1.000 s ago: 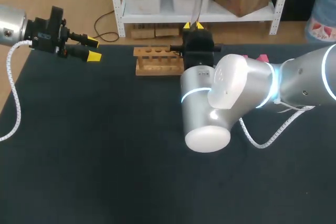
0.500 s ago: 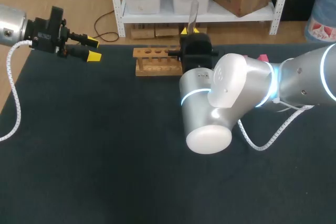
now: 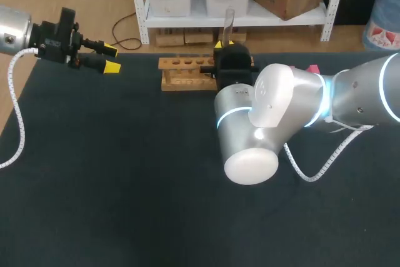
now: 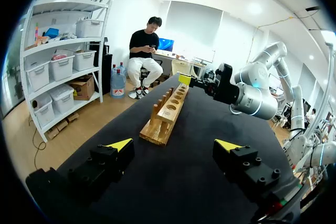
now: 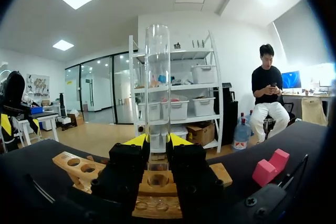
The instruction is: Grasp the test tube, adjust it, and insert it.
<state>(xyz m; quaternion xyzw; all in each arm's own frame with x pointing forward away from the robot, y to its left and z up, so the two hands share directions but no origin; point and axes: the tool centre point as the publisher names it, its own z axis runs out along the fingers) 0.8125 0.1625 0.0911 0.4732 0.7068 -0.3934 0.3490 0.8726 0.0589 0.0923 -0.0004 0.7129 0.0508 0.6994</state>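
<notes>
A: Head view. What could go wrong?

B: At upper centre the right gripper point(image 3: 226, 44) holds the tube point(image 3: 227, 26) upright, jaws narrow on its lower part, at the right end of the rack point(image 3: 186, 72). If the tube comes down off-centre, I judge the glass would hit the wood, not a hole. Nothing holds the rack, so a push could slide it. The left gripper point(image 3: 110, 57) hangs at upper left, jaws apart, holding nothing.

A: What is hidden?

B: The right arm point(image 3: 281, 107) covers the table point(image 3: 125, 186) at centre. The gripper body hides the tube's base and the rack's right end.

A: Left wrist view?

B: The left gripper point(image 4: 174, 144) gapes wide. The rack point(image 4: 169, 114) lies ahead of it, well apart. The right gripper point(image 4: 191, 81) is at the rack's far end. The tube is too faint to make out.

A: Right wrist view?

B: The right gripper point(image 5: 157, 140) clamps the tube point(image 5: 157, 77), which stands straight up from the fingers. The rack point(image 5: 157, 182) is just under them. A weak grip could let the glass slip. The fingers hide the base; I cannot tell whether it has entered a hole.
</notes>
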